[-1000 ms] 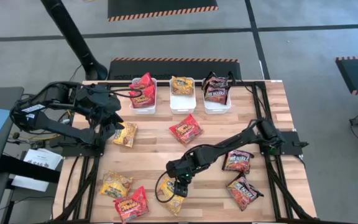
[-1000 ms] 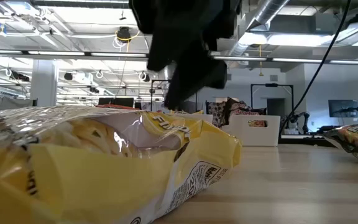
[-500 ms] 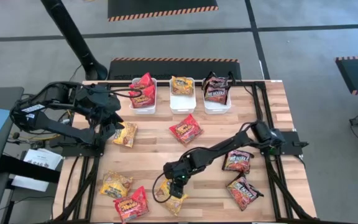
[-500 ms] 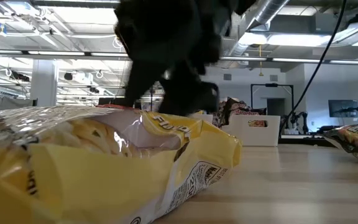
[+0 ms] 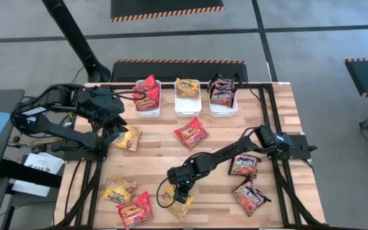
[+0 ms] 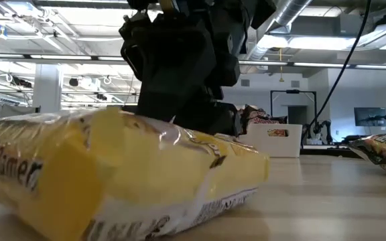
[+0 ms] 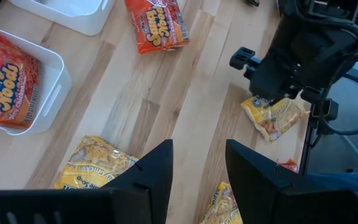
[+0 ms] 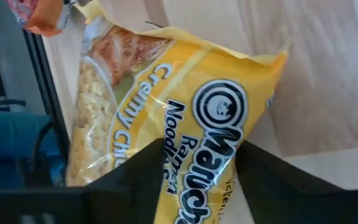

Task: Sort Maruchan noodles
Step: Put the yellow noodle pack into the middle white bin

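Yellow noodle packet (image 5: 183,209) (image 6: 146,174) (image 8: 216,124) flat on the table (image 5: 280,108) close to the near edge, about midway along it, one end raised off the wood in the low view. Right gripper (image 5: 181,190) (image 6: 179,67) down on top of it, pressing into the plastic; clamped or not, cannot tell.

Just toward the near-left corner: a second yellow packet (image 5: 119,189) with a red packet (image 5: 135,209) touching it. Toward the right edge: two dark packets (image 5: 244,165) (image 5: 250,196), near each other. Around the middle of the table: a lone red packet (image 5: 191,133). Toward the left edge: another yellow packet (image 5: 128,137).

Along the far edge, three white tubs in a row: left tub (image 5: 147,112) holding red packets (image 5: 147,94), middle tub (image 5: 187,112) holding a yellow one (image 5: 187,87), right tub (image 5: 223,114) holding dark ones (image 5: 222,92).

Left gripper (image 5: 117,124) (image 7: 197,149) waiting over the left side of the table, beside that left-edge yellow packet, fingers spread with nothing between them.
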`<state>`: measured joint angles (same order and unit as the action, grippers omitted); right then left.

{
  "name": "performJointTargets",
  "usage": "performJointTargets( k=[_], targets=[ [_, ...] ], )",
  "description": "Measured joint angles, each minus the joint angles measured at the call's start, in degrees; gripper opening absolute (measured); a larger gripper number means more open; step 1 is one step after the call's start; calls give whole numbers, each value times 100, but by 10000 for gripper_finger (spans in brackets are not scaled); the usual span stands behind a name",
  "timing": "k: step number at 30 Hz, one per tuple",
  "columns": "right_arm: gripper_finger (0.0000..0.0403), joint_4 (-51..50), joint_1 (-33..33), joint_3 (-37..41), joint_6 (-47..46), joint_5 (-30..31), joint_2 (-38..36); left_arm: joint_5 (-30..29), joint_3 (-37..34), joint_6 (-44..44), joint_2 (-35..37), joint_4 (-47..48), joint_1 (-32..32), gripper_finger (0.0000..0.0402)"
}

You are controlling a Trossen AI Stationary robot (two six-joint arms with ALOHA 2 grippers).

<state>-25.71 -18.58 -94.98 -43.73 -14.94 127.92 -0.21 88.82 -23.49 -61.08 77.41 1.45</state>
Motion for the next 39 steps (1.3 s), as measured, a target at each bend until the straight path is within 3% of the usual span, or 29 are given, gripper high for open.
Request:
performJointTargets(
  k=[11,22,31,39],
  targets=[
    [13,23,-2,-4,-59,-39,-13,-69,0,-15,-2,-16,0,132],
    [5,-427,102,11,373,71,-571,-69,0,-12,-2,21,0,132],
    [4,-1481,412,2,1126,1030,-1682,-263,0,-12,-2,220,0,132],
    [3,-2163,1150,0,2045,2136,-2678,-690,-2,-12,0,524,2,132]
  ],
)
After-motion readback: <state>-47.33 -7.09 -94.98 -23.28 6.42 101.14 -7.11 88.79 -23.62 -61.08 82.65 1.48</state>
